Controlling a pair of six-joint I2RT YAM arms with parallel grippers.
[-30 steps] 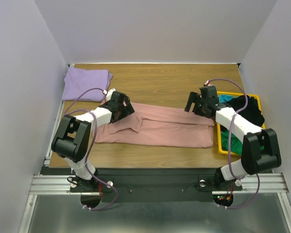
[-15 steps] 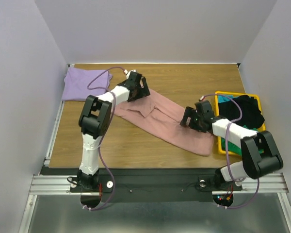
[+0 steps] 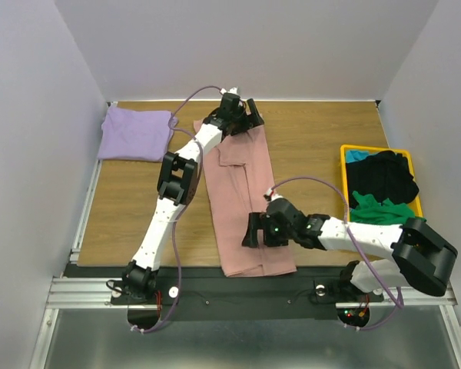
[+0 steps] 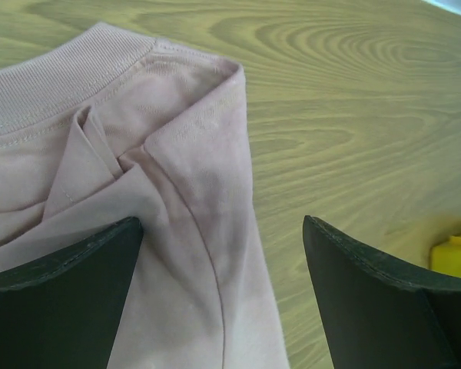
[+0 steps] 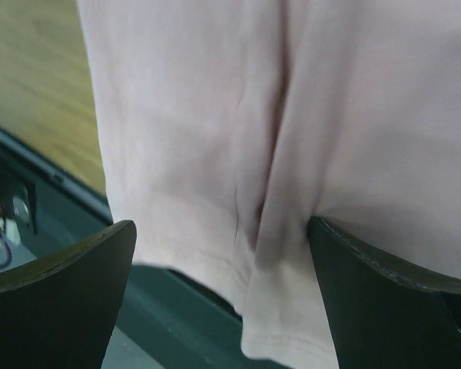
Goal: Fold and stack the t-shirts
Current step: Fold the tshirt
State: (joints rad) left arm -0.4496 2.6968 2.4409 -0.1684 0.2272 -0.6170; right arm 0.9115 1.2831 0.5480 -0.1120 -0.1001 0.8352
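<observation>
A dusty pink t-shirt (image 3: 242,200) lies folded into a long strip running from the far middle of the table to its near edge. Its collar end (image 4: 177,154) is at the back, and its hem (image 5: 215,115) hangs slightly over the front edge. My left gripper (image 3: 252,115) is over the collar end, open (image 4: 223,223), with the shirt's right fold between the fingers. My right gripper (image 3: 249,231) is over the hem end, open (image 5: 221,227), with fabric bunched between its fingers. A folded lavender t-shirt (image 3: 134,132) lies at the far left.
A yellow bin (image 3: 343,154) at the right edge holds a black t-shirt (image 3: 384,177), a green one (image 3: 380,211) and a teal one (image 3: 357,156). The bin's corner (image 4: 455,257) shows in the left wrist view. White walls enclose the table on three sides.
The pink shirt has swung from lying crosswise to lying front to back. My left gripper moved to the far middle with the collar end; my right gripper came to the near edge with the hem end.
</observation>
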